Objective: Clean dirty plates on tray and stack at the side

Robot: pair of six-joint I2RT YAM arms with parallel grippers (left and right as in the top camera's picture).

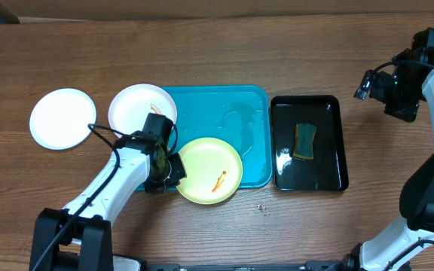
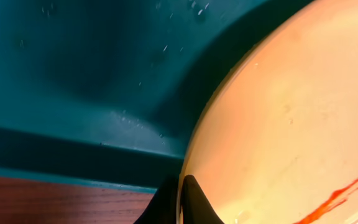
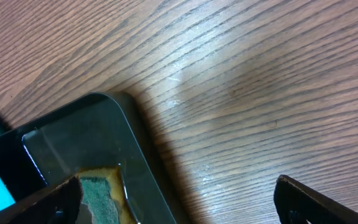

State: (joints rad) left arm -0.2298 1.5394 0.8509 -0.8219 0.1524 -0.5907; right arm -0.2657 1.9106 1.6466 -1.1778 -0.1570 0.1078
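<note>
The pale yellow-green plate (image 1: 209, 170) with an orange smear lies over the front edge of the teal tray (image 1: 224, 113). My left gripper (image 1: 173, 169) is shut on the plate's left rim. In the left wrist view the fingers (image 2: 180, 200) pinch the rim of that plate (image 2: 291, 124) above the tray (image 2: 92, 74). A white plate with a smear (image 1: 138, 109) rests on the tray's left end. A spotless white plate (image 1: 62, 118) lies on the table to the left. My right gripper (image 1: 383, 89) is open and empty at the far right, its fingers (image 3: 179, 199) spread wide.
A glossy black tray (image 1: 307, 100) stands right of the teal tray and holds a green and yellow sponge (image 1: 304, 141). The sponge (image 3: 101, 196) and the black tray's corner (image 3: 73, 143) show in the right wrist view. A small bit of debris (image 1: 261, 205) lies on the table.
</note>
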